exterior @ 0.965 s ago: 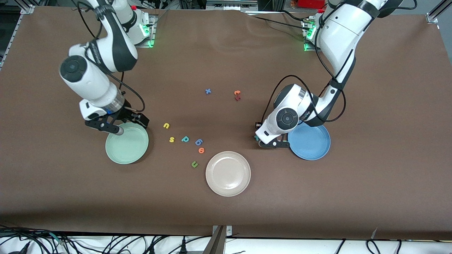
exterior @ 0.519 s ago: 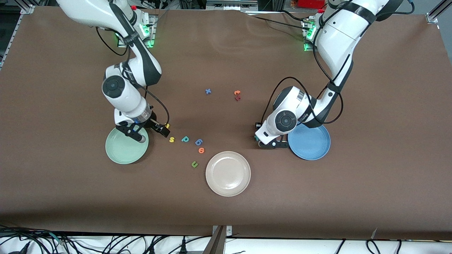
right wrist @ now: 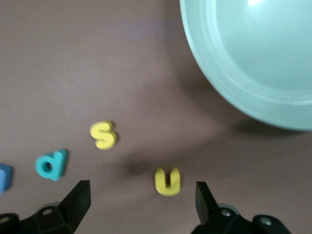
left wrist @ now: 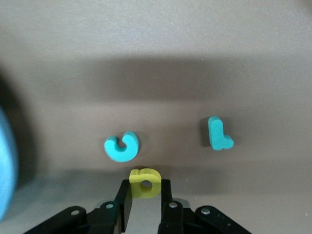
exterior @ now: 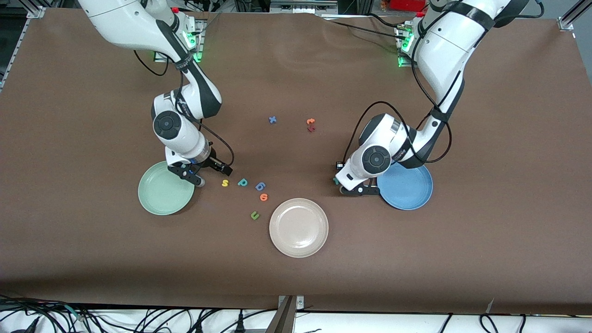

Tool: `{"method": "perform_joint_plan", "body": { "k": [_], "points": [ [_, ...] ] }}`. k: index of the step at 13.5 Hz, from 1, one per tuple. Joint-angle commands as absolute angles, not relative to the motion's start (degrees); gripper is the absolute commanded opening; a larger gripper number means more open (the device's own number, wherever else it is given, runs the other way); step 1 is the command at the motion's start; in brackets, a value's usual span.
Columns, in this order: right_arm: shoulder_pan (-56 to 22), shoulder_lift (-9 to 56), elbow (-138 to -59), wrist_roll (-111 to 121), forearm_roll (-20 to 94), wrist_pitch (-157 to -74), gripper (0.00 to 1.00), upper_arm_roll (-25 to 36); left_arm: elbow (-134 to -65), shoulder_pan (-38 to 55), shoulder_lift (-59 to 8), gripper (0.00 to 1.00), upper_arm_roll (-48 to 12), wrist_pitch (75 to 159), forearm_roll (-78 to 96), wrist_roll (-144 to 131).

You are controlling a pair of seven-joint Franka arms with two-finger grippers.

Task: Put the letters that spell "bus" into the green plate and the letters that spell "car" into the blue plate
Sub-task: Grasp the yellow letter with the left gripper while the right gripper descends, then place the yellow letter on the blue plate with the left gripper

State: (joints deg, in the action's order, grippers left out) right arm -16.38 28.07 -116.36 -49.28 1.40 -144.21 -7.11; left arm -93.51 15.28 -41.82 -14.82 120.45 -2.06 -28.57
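My left gripper (left wrist: 145, 185) is shut on the yellow "a" (left wrist: 145, 177), low at the table beside the blue plate (exterior: 409, 189). The teal "c" (left wrist: 122, 146) and teal "l" (left wrist: 218, 134) lie just past its fingertips. My right gripper (right wrist: 142, 190) stands open, low over the yellow "u" (right wrist: 167, 181), which lies between its fingers next to the green plate (exterior: 159, 194). The yellow "s" (exterior: 225, 183) and teal "d" (exterior: 242, 182) lie in a row beside it, toward the left arm's end. In the front view the "u" is hidden under the right gripper (exterior: 212, 175).
A blue "6" (exterior: 260, 186), an orange "6" (exterior: 263, 197) and a dark green "u" (exterior: 254, 215) lie near the beige plate (exterior: 299, 227). Nearer the robots' bases lie a blue "x" (exterior: 272, 120), an orange "t" (exterior: 311, 121) and a red letter (exterior: 311, 129).
My right arm swung from over the green plate toward the letters and now stands over the yellow "u". My left gripper closed on the yellow "a" and stayed in place.
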Motion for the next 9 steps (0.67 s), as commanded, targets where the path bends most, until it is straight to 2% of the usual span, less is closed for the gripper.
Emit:
{"method": "perform_joint_plan", "body": {
  "k": [1,3,6,9],
  "points": [
    [-16.5,27.9,-116.0,-50.4,1.8,-140.9,0.87,-7.5,-93.9,14.4,-35.3,0.10,-14.9,113.4,-3.5,-28.9],
    [-16.5,28.3,-116.0,-52.2,1.8,-140.5,0.82,-7.5,-93.9,13.0,-33.1,0.10,-14.7,110.7,-4.0,-27.1],
    [-16.5,28.5,-116.0,-52.7,1.8,-140.5,0.77,-7.5,-94.0,6.2,-32.7,0.10,-14.4,109.7,-4.0,-13.5],
    [-16.3,29.4,-115.8,-52.8,1.8,-141.0,0.77,-7.4,-94.0,0.8,-34.3,0.13,-14.5,110.0,-4.0,-1.8]
  ]
}}
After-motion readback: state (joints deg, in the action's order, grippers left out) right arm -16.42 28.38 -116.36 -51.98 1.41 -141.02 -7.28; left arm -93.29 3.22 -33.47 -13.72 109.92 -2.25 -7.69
